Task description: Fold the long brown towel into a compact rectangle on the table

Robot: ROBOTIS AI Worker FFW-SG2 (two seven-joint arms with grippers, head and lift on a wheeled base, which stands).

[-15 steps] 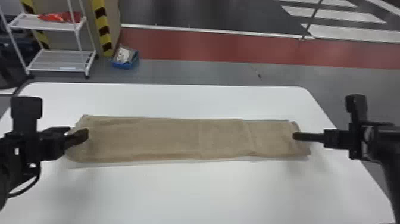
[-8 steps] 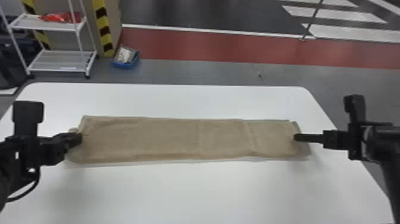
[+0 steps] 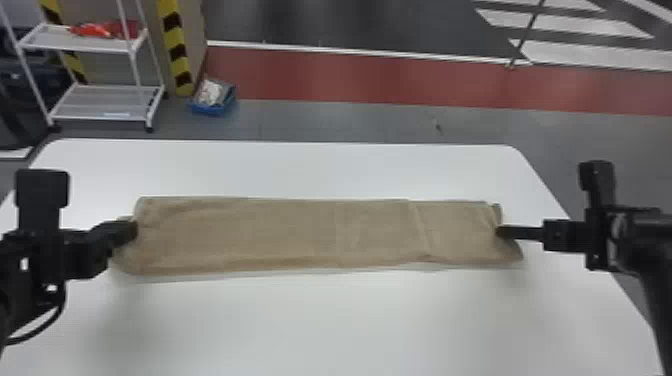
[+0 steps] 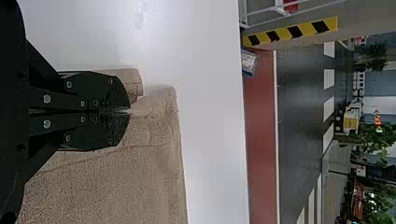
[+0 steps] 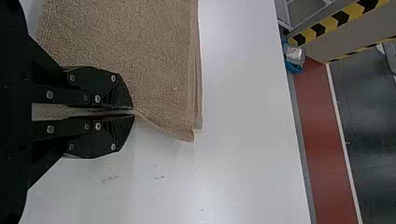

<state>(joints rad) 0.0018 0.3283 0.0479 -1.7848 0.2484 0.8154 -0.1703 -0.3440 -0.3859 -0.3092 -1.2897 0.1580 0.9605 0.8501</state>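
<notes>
Brown towel [image 3: 300, 235], centre of head view: woven cloth, matt; rough, pebbled pile in both wrist views. Table [image 3: 325, 320], lower half: hard, smooth, pale, semi-gloss with soft glare; small scuffs at lower centre of right wrist view. Left gripper [image 3: 134, 231] and right gripper [image 3: 500, 232]: black, mostly matt, smooth faces; screws [image 4: 46, 99] bright metal. Upper left of head view: rack [image 3: 107, 102], painted-metal look; bin [image 3: 210, 109], smooth blue plastic look.

The head view crops the table [image 3: 350, 325], the left gripper [image 3: 132, 231] hides part of the towel [image 3: 300, 235], and the blue bin [image 3: 210, 109] holds something too blurred to tell.
</notes>
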